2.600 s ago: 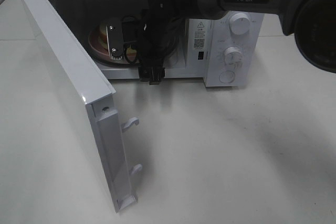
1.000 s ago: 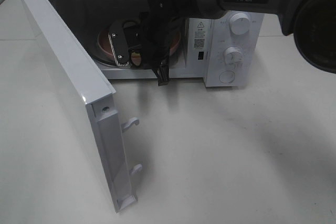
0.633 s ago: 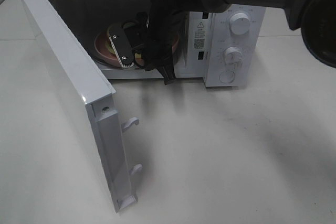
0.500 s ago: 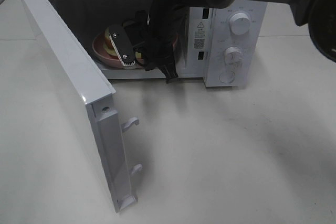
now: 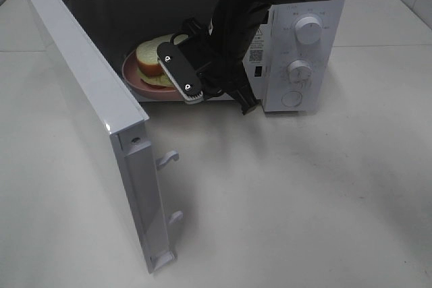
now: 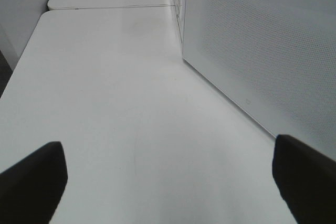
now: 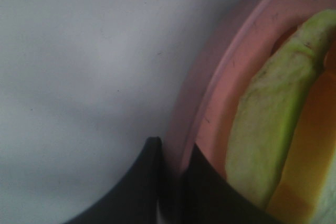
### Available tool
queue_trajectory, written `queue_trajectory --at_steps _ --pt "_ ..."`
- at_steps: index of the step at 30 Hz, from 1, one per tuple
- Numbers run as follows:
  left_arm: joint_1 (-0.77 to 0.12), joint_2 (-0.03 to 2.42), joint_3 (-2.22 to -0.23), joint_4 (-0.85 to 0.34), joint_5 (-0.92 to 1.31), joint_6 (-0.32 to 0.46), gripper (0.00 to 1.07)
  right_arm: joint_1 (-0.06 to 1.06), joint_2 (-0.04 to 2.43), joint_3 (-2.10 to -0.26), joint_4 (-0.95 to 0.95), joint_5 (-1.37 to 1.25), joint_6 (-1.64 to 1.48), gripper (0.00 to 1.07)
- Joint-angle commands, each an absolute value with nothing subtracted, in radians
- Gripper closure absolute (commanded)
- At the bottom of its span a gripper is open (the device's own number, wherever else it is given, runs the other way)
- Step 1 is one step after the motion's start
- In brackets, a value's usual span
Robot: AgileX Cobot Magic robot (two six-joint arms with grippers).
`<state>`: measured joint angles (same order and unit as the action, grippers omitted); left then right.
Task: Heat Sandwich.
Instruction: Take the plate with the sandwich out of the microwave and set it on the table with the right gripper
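The white microwave (image 5: pixel 305 5) stands at the back with its door (image 5: pixel 88 92) swung wide open. Inside, near the opening, the sandwich (image 5: pixel 150 59), pale bread with green bits, lies on a round pink plate (image 5: pixel 135 75). My right gripper (image 5: pixel 181 84) reaches into the cavity. The right wrist view shows its fingers (image 7: pixel 147 182) shut on the plate's rim (image 7: pixel 220 77), with green lettuce of the sandwich (image 7: pixel 262 129) just beyond. My left gripper (image 6: pixel 168 182) is open and empty over bare table, beside the microwave's perforated side wall (image 6: pixel 262 51).
The open door juts far toward the front left, with its latch hooks (image 5: pixel 167 160) sticking out. Two knobs (image 5: pixel 309 30) and a button sit on the microwave's right panel. The white tabletop (image 5: pixel 304 200) stretches in front.
My right arm has swung right and lifted. The gripper and the plate have shifted right and toward the opening, and the sandwich now shows plainly.
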<state>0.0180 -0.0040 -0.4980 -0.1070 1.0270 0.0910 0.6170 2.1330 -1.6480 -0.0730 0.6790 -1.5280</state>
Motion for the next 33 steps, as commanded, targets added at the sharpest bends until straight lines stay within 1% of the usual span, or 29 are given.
queue_trajectory --at_steps 1,14,16,19,22,28,33 --pt "0.021 -0.032 -0.494 -0.108 1.027 0.09 0.03 0.618 2.058 -1.575 -0.07 0.613 -1.558 1.07" --pt "0.021 -0.032 -0.494 -0.108 1.027 0.09 0.03 0.62 1.893 -1.373 -0.07 0.553 -1.615 1.07" --pt "0.021 -0.032 -0.494 -0.108 1.027 0.09 0.03 0.62 1.849 -1.311 -0.07 0.534 -1.624 1.07" --pt "0.021 -0.032 -0.494 -0.108 1.027 0.09 0.03 0.62 1.82 -1.274 -0.07 0.513 -1.624 1.07" --pt "0.021 -0.032 -0.494 -0.108 1.027 0.09 0.03 0.62 1.755 -1.199 -0.07 0.478 -1.624 1.07" --pt "0.021 -0.032 -0.494 -0.108 1.027 0.09 0.03 0.62 1.686 -1.122 -0.07 0.472 -1.624 1.07" --pt "0.021 -0.032 -0.494 -0.108 1.027 0.09 0.03 0.62 1.591 -1.015 -0.066 0.474 -1.616 1.07"
